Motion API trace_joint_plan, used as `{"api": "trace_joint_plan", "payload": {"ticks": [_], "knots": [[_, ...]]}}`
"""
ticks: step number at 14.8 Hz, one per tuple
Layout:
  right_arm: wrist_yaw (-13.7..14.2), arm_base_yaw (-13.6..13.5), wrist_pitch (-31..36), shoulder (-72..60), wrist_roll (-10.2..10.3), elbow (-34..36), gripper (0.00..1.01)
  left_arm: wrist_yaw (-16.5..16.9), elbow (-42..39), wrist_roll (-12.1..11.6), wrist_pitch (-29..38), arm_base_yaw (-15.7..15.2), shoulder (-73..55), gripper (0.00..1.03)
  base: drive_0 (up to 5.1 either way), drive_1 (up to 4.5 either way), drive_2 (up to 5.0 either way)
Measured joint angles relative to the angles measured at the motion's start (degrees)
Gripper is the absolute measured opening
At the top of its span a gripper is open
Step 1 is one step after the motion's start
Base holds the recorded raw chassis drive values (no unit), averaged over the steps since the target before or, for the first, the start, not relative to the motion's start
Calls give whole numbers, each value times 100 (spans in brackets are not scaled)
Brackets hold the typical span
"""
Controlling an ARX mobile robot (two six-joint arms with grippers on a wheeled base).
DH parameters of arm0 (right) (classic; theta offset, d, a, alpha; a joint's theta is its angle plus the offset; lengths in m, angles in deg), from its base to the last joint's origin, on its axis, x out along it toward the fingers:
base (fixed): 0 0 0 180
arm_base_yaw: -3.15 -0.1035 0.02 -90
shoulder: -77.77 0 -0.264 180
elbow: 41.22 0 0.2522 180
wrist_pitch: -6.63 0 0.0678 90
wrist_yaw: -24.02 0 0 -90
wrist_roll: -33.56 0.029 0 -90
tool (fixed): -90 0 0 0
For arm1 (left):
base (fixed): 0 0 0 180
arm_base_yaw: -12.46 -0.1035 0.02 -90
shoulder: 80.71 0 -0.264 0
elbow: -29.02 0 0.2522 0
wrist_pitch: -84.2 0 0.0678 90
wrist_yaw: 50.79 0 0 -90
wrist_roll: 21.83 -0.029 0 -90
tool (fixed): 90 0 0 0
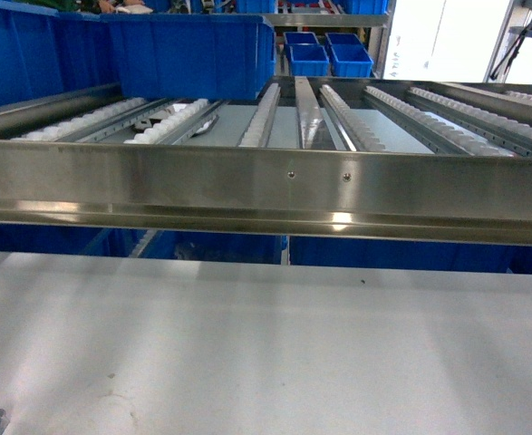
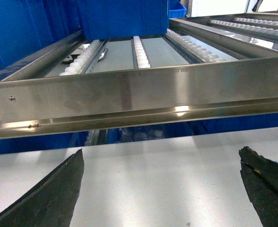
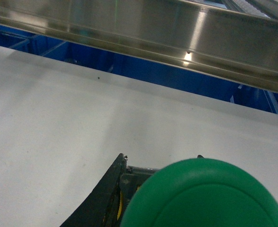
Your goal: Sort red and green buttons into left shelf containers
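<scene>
- Head view: a large blue tub (image 1: pixel 188 54) stands at the left rear of the roller shelf (image 1: pixel 266 186), with part of another tub (image 1: pixel 25 59) at the far left edge. Small blue bins (image 1: pixel 327 53) sit well behind. The pale worktop (image 1: pixel 266 344) lies in front of the shelf's steel rail. Only a dark sliver of the left tool shows here, at the bottom-left corner, and no button is visible.
- Left wrist view: the left tool (image 2: pixel 162 189) hangs above the worktop just before the steel rail, its two dark fingers (image 2: pixel 53 191) spread wide with nothing between them. The tub's blue wall (image 2: pixel 122 16) rises beyond the rollers.
- Right wrist view: a green button (image 3: pixel 205 194) fills the lower frame, its domed cap toward the camera, carried in the right tool (image 3: pixel 176 208), which appears closed on it. Only one dark finger (image 3: pixel 103 194) shows beside it, above the worktop near the rail.
- Handling, as a judgement: the button looks light, rigid and smooth-capped. The glossy cap may slip, so the body below the cap seems the surer place to hold.
</scene>
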Motion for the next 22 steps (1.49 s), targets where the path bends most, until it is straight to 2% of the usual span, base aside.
{"api": "trace_joint_plan", "payload": {"ticks": [2, 3, 5, 9, 11, 12, 13, 14, 15, 18, 20, 22], "knots": [[0, 0, 0, -7, 0, 0, 35, -133, -55, 0, 63, 0, -55, 98, 0, 0, 0], [0, 0, -2, -7, 0, 0, 35, -374, -118, -24, 221, 11, -275, 98, 0, 0, 0], [0, 0, 0, -7, 0, 0, 35, -529, -144, -39, 529, 22, -654, 98, 0, 0, 0], [0, 0, 0, -7, 0, 0, 35, -533, -162, 9, 813, -44, -1244, 98, 0, 0, 0], [0, 0, 0, -7, 0, 0, 35, -382, -160, 120, 1121, -210, -1873, 98, 0, 0, 0], [0, 0, 0, -7, 0, 0, 35, -297, -122, 188, 1154, -361, -2177, 98, 0, 0, 0], [0, 0, 0, -7, 0, 0, 35, -195, 13, 291, 1438, -640, -2830, 98, 0, 0, 0], [0, 0, 0, -7, 2, 0, 35, 273, 487, 306, 1545, -881, -3703, 98, 0, 0, 0], [0, 0, 0, -7, 2, 0, 35, 431, 780, 262, 1346, -896, -4181, 98, 0, 0, 0], [0, 0, -2, -7, 2, 0, 35, 387, 957, 262, 1152, -778, -4398, 98, 0, 0, 0], [0, 0, 0, -7, 2, 0, 35, 343, 986, 254, 1019, -501, -4603, 98, 0, 0, 0], [0, 0, 0, -7, 2, 0, 35, 31, 990, 260, 1073, -315, -4806, 98, 0, 0, 0]]}}
